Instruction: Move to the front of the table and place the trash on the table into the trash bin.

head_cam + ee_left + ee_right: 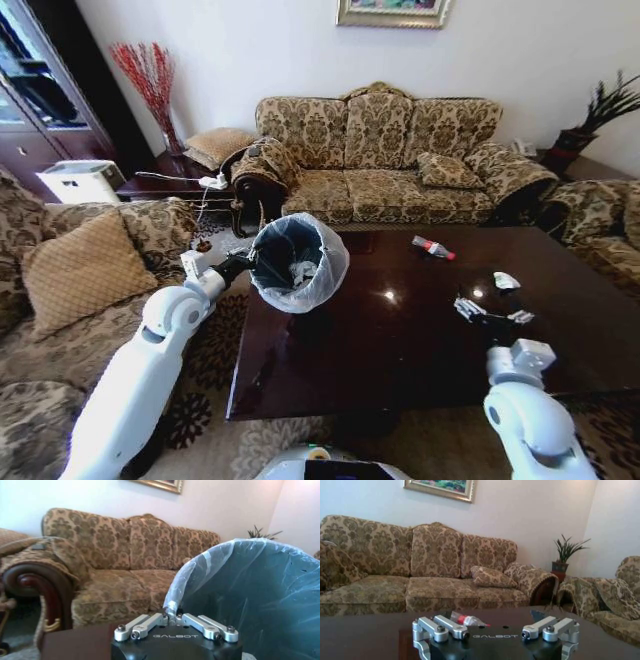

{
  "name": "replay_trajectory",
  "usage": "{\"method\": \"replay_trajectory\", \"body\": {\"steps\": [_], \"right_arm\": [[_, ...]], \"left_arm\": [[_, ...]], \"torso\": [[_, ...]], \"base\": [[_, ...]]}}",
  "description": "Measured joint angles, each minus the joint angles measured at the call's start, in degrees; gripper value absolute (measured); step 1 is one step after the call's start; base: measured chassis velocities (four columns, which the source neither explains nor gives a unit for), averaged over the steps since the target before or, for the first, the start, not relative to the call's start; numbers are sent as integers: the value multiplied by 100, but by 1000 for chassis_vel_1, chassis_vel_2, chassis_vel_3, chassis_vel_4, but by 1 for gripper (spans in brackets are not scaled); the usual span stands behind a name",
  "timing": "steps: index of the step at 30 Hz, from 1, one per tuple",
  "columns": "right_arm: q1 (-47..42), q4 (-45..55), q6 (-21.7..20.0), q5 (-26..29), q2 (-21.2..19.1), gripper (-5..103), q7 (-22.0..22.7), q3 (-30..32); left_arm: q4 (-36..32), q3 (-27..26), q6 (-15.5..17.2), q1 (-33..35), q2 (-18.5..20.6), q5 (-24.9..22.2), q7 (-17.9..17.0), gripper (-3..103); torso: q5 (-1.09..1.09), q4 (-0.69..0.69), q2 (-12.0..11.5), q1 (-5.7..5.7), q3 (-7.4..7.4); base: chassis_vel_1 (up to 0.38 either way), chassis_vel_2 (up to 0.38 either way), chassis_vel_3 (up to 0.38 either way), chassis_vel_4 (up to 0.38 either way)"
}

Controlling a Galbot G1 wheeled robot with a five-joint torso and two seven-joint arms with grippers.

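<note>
While the left gripper (243, 264) pinches the bin (298, 262) rim mid-frame, the open right gripper (492, 308) sits nearest the crumpled white trash.

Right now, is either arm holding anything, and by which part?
The left gripper has its jaws shut on the trash bin, pinching the bag-lined rim and holding it tilted over the table. The right gripper, jaws open, holds nothing.

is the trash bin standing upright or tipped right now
Tipped. The left hand holds the trash bin by its rim, mouth tilted toward the camera, showing trash inside.
</note>
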Motion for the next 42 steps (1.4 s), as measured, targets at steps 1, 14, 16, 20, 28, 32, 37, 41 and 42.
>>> {"method": "replay_trajectory", "body": {"steps": [1, 14, 16, 20, 28, 32, 37, 41, 42], "right_arm": [[0, 0, 0, 0, 0, 100, 0, 0], [-83, -51, 116, -99, 179, 100, 41, -172], [-83, -56, 129, -96, 169, 100, 72, -163], [-81, -56, 140, -131, 171, 100, 241, -168], [-96, -71, 234, -301, 215, 100, 119, -80], [-76, -141, 407, -282, 214, 100, 86, -33], [-69, -174, 467, -159, 208, 100, 91, 7], [-95, -176, 475, -171, 222, 100, 94, -1], [-100, -176, 475, -181, 227, 100, 89, -8]], "left_arm": [[0, 0, 0, 0, 0, 0, 0, 1], [-192, -128, 90, 220, 24, 23, 85, 1], [-230, -153, 94, 261, 28, 27, 101, 1], [-275, -163, 94, 298, 7, 49, 116, 1], [-315, -100, -58, 399, -31, 108, 110, 1], [-319, -34, -143, 414, -61, 116, 96, 1], [-315, 9, -167, 391, -76, 122, 82, 1], [-320, 35, -168, 391, -92, 124, 82, 1], [-322, 38, -168, 394, -93, 124, 83, 1]], "torso": [[0, 0, 0, 0, 0], [0, 0, 0, 0, 0], [2, 1, 0, -1, -1], [0, 0, 0, 0, 0], [5, 2, 0, 0, 0], [0, 0, 0, -1, 0], [-1, 4, 0, -1, -1], [-1, 1, 0, -1, 0], [0, 1, 0, -1, 0]], "base": [[-276, -316, 281, 300], [-329, -320, 349, 353], [-319, -318, 423, 418], [-287, -295, 417, 419], [-133, -144, 277, 259], [0, 0, 0, 0], [48, 83, -19, -39], [-33, 43, 44, -36], [-62, 27, 46, -44]]}}
